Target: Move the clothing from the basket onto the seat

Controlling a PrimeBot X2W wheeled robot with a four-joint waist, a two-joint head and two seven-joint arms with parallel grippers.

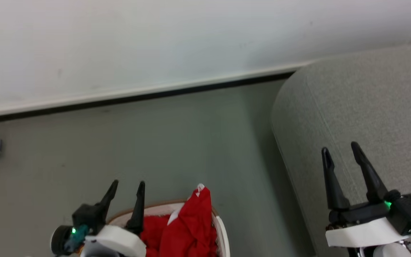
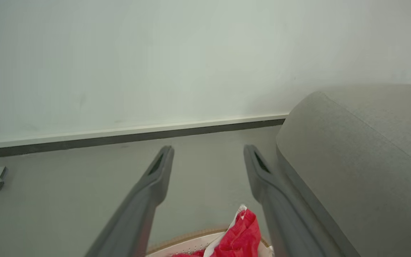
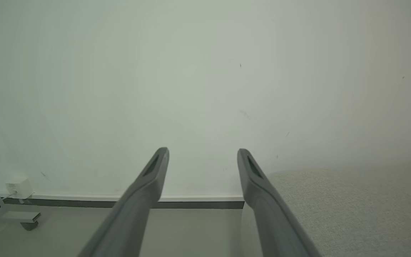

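- The wall (image 1: 155,43) runs behind the basket, beyond a stretch of grey floor (image 1: 155,142).
- The seat (image 1: 362,107), light grey with a rounded corner, stands to the right of the basket, with a strip of floor between them.
- The basket (image 1: 223,233), white with a brown rim, sits on the floor and is partly cut off by the bottom edge of the head view.
- The clothing (image 1: 187,228), bright red with white trim, lies bunched inside the basket. One fold rises above the far rim.
- The right claw (image 1: 339,147) hangs to the right of the basket, over the seat, with its fingers spread and nothing between them.
- The left claw (image 1: 128,182) hangs over the basket's left side, fingers spread and holding nothing.
- Judged from this, the step in hand is the reach for a garment, since all the red in view is in the basket.
- The next move calls for lowering the left claw into the basket and closing it on the raised fold. It should then lift clear of the rim before carrying rightward to the seat.
- The soft fabric may drag a second garment along.
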